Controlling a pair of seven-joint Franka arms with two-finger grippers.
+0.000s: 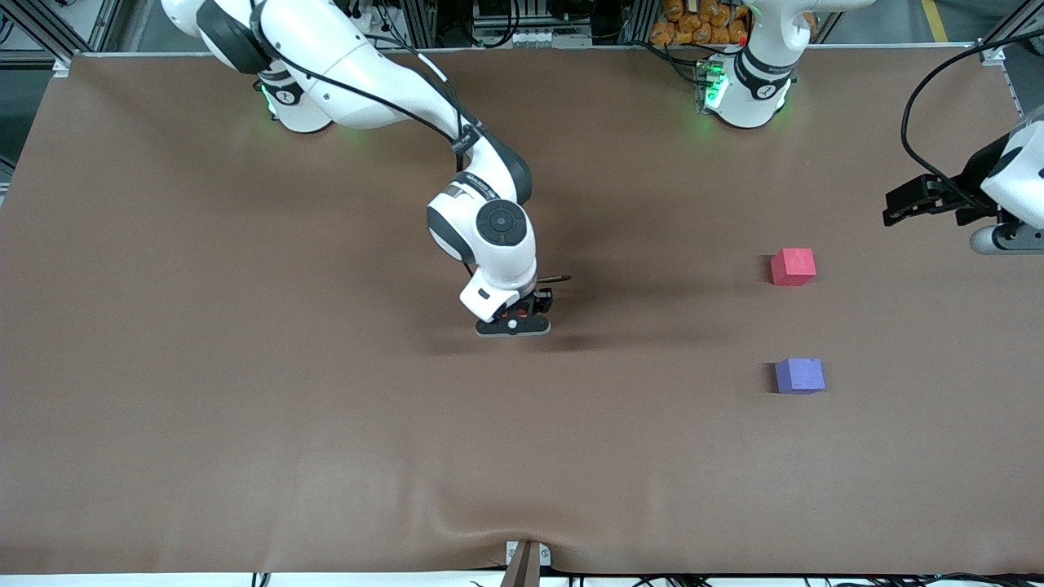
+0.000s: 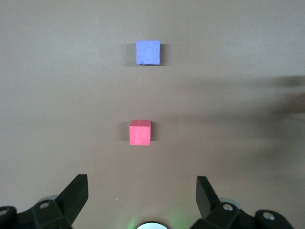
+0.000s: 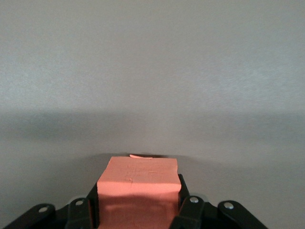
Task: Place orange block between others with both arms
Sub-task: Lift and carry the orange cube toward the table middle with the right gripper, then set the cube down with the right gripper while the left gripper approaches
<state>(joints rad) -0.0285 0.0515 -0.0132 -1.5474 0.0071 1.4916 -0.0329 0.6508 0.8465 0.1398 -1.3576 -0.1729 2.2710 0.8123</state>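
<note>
Right gripper (image 1: 514, 324) clamps orange block (image 3: 138, 193) at mid-table, ready for handover.
Left gripper (image 2: 142, 193) waits spread above pinkish-red cube (image 1: 793, 267); purple cube (image 1: 799, 376) nearer the camera than it.

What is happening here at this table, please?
The right arm's tool is shut on the orange block, low over the middle of the brown table. The pinkish-red block and the purple block sit apart toward the left arm's end, the purple one nearer the front camera, with a gap between them. The left arm's tool waits open above that end, looking down at both.
</note>
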